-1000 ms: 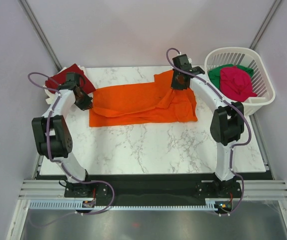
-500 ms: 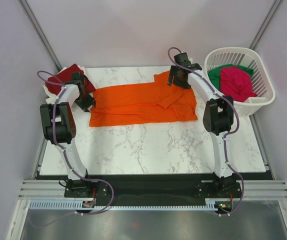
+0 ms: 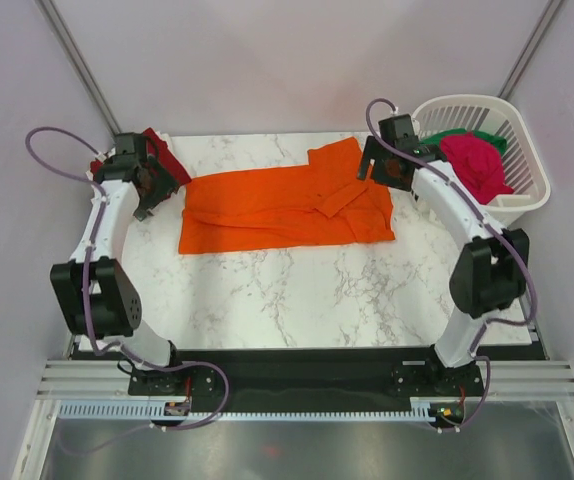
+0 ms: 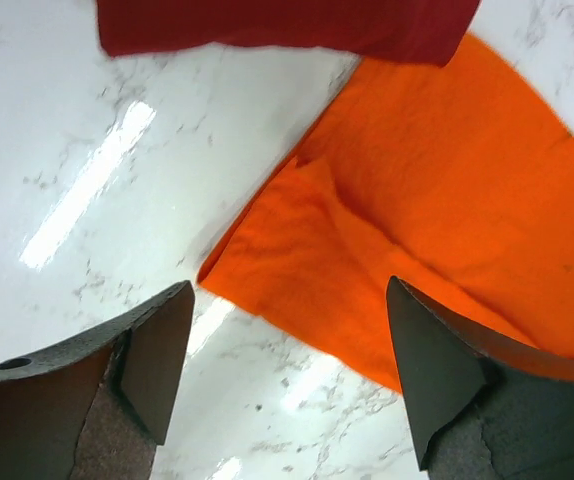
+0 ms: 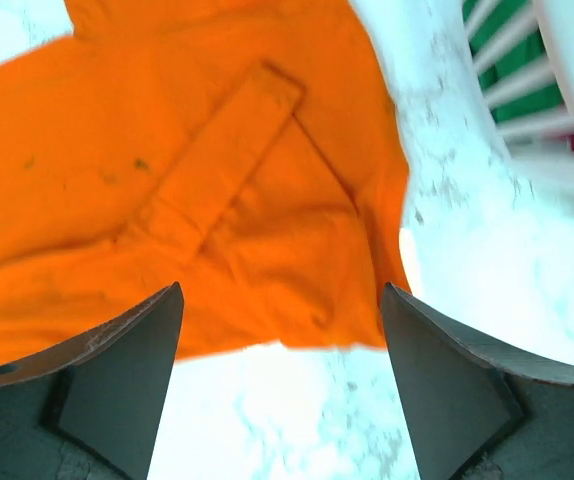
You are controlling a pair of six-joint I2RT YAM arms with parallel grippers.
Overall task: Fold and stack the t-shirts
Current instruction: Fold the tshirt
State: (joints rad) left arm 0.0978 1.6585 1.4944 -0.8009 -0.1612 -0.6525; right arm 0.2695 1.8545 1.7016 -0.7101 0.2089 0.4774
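Note:
The bright orange t-shirt lies flat across the back middle of the marble table, folded lengthwise, with a sleeve doubled over near its right end. A dark red t-shirt lies at the back left corner. In the basket a magenta-pink t-shirt lies on top of a green one. My left gripper hovers open just off the orange shirt's left edge, holding nothing. Off the shirt's right edge my right gripper is also open and empty.
The white lattice basket stands at the table's back right corner, close beside my right arm; its wall shows in the right wrist view. Bare marble table stretches in front of the orange shirt.
Both grippers have opened and let go of the orange shirt, which now lies flat. Each arm has drawn outward, the left to the left and the right toward the basket.

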